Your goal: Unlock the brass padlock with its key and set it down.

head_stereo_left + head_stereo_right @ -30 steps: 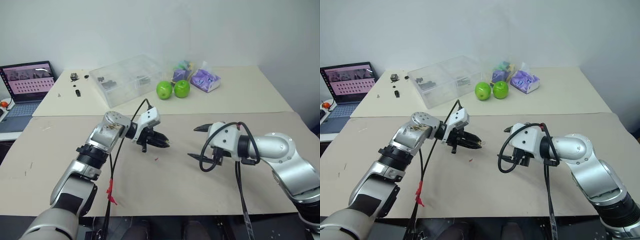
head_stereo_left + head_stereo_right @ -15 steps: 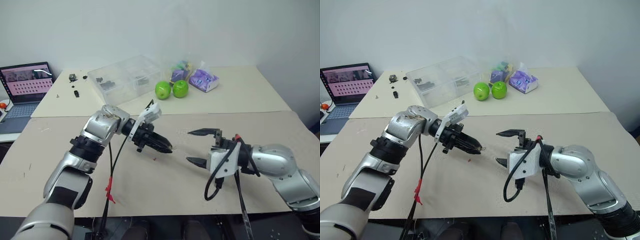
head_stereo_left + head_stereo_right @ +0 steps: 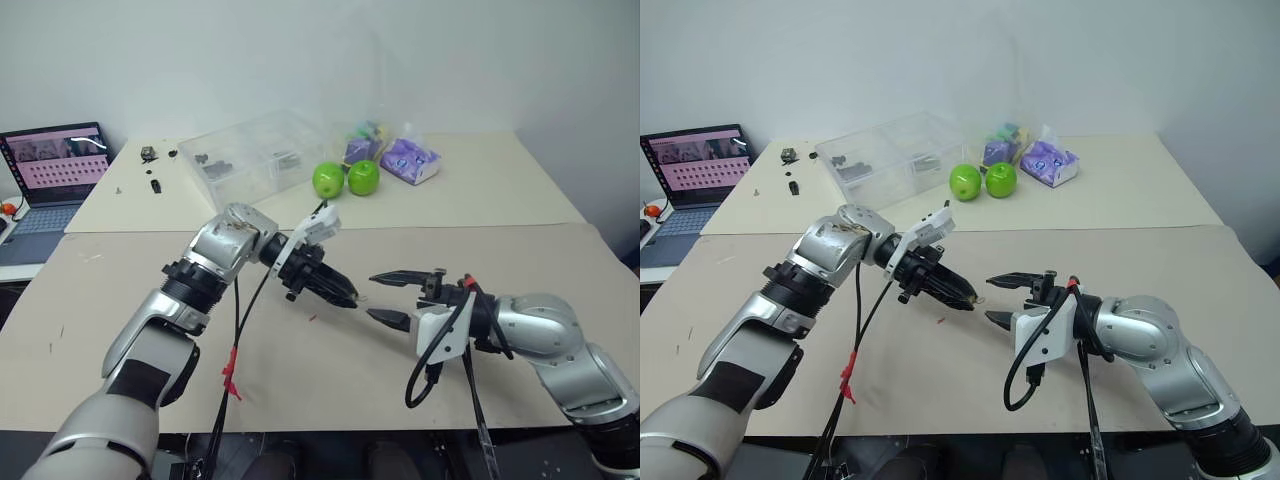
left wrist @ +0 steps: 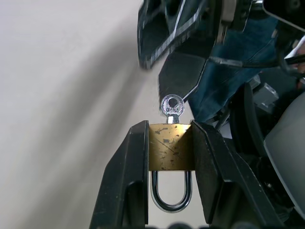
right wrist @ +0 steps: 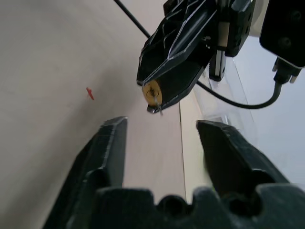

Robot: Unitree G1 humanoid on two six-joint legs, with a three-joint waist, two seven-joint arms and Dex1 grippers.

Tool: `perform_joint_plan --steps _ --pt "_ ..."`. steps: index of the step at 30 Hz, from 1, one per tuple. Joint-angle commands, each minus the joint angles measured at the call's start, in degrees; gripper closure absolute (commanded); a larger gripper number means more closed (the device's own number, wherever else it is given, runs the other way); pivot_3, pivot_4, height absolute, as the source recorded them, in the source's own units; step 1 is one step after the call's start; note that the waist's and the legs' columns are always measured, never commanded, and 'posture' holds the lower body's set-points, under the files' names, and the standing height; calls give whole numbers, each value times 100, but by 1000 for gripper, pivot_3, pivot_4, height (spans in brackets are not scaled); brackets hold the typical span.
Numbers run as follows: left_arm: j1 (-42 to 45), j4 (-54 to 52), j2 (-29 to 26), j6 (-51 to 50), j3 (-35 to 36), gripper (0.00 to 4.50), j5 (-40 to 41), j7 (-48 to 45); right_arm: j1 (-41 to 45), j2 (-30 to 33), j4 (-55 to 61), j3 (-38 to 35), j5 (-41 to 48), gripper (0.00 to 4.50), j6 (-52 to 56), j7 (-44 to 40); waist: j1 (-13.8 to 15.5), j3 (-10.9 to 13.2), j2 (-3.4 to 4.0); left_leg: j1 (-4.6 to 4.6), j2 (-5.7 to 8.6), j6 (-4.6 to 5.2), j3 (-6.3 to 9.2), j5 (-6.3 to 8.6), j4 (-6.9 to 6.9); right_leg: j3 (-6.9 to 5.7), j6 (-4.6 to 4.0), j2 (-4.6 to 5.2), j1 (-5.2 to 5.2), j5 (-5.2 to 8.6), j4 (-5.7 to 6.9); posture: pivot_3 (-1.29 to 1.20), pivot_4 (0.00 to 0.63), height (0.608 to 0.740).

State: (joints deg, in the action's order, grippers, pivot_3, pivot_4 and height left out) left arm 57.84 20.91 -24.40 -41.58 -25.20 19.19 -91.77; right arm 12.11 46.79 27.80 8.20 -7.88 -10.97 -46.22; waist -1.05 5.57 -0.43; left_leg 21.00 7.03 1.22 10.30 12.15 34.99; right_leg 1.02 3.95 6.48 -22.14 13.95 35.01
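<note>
Fingers first: your left gripper [image 4: 169, 143] has its two black fingers [image 4: 126, 176] clamped on the flat sides of the brass padlock [image 4: 170, 147], holding it up off the surface [image 3: 330, 390]. From the left wrist view you see the silvery shackle tucked back between the fingers, seemingly seated, and the key [image 4: 172, 107] already standing in the keyway, its round bow poking out past the fingertips.

Your right gripper [image 3: 386, 297] faces the padlock from just beside it, fingers parted and holding nothing. The right wrist view looks straight at the padlock's keyed end [image 5: 152, 94], the brass face and the key sitting just ahead of the gap between your right fingers [image 5: 110, 143], not yet inside it.

So you're at the step of getting hold of the key; the turn itself isn't done, judging by that shackle.

Next move, as I read it: ease the right fingers toward the padlock until the key's bow lies between the pads, close on the flat of the bow, then twist the wrist about the key's own axis. Line up carefully, because the bow is tiny and thin, and a pinch on its edge would likely slip. Keep the left grip firm so the padlock doesn't swivel with the key.

Beyond the padlock, the small red fleck [image 5: 89, 92] lies on the surface, no concern of yours. The clear box [image 3: 255, 155] and two green apples [image 3: 345, 178] sit well behind the padlock.
</note>
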Motion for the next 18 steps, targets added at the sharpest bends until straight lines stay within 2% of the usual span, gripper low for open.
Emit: perform_joint_plan --steps 1,18 --pt "160 -134 26 35 93 3688 12 -26 100 -76 108 -166 -48 2111 27 126 -3 0 0 -1 -1 0 0 0 -1 0 0 0 0 0 0 0 150 740" --pt "271 83 126 387 -107 3688 -79 -73 -78 -105 465 -182 -35 2111 279 67 17 0 0 0 0 1 1 1 0 0 0 0 0 0 0 0 150 740"
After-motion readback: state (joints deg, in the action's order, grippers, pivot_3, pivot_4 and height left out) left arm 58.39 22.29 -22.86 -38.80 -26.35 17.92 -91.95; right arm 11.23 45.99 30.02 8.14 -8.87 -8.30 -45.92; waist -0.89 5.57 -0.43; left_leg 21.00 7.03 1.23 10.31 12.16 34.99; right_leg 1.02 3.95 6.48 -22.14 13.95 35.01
